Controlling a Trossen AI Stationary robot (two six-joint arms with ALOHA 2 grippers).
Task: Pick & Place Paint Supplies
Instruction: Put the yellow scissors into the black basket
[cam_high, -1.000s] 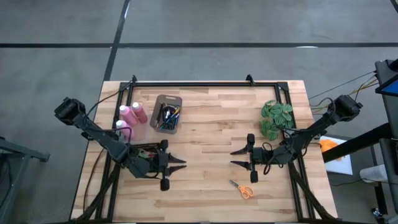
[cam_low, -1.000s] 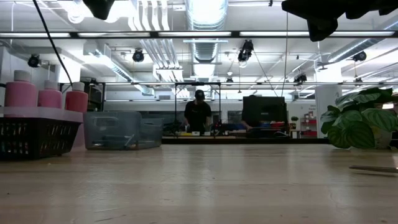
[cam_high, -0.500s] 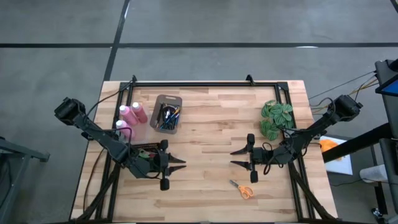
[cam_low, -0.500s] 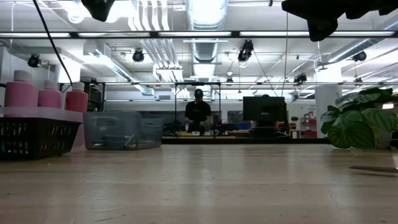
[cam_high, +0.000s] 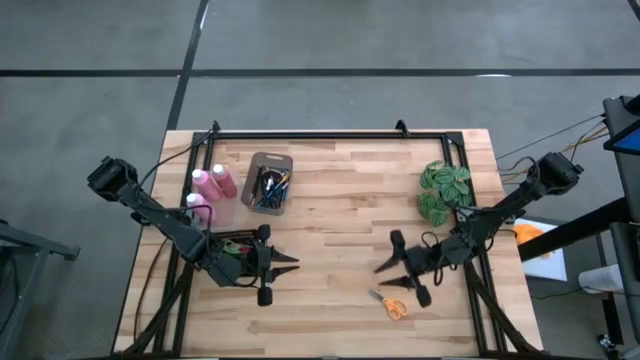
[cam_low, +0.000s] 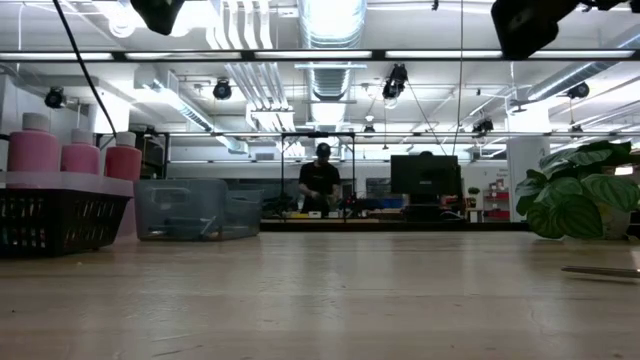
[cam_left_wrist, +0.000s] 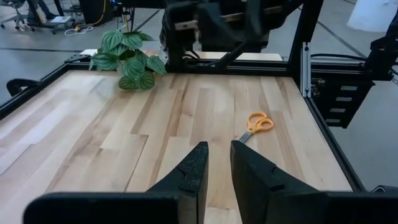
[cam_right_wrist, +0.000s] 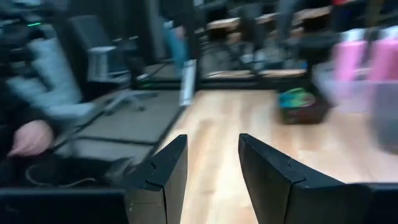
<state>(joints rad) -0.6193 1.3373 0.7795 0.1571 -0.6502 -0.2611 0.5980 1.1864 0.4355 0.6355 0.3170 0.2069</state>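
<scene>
Seen from above, my left gripper (cam_high: 288, 266) hangs well above the pale wooden plank table (cam_high: 340, 190), fingers a narrow gap apart and empty; the grey rectangular tub of thin paintbrushes (cam_high: 268, 183) lies beyond it toward the far rail, brushes running roughly along the tub's length; the three small pink bottles with white caps (cam_high: 210, 185) stand just beside the tub, on its outer left side; my left arm is plainly the nearer one.

My right gripper (cam_high: 386, 277) hovers well apart from the tub, fingers spread and holding nothing, angled toward the orange-handled scissors (cam_high: 390, 303); the green leafy plant (cam_high: 444, 191) sits behind it.

At table height, the bottles (cam_low: 70, 155) rise behind a black mesh basket (cam_low: 50, 220), left of the tub (cam_low: 195, 208).

Past my left fingers (cam_left_wrist: 193, 168), scissors (cam_left_wrist: 258, 123) and plant (cam_left_wrist: 127, 57) lie ahead, the tub unseen.

Past my right fingers (cam_right_wrist: 171, 165), blurred pink bottles (cam_right_wrist: 364, 56) show across the table.
</scene>
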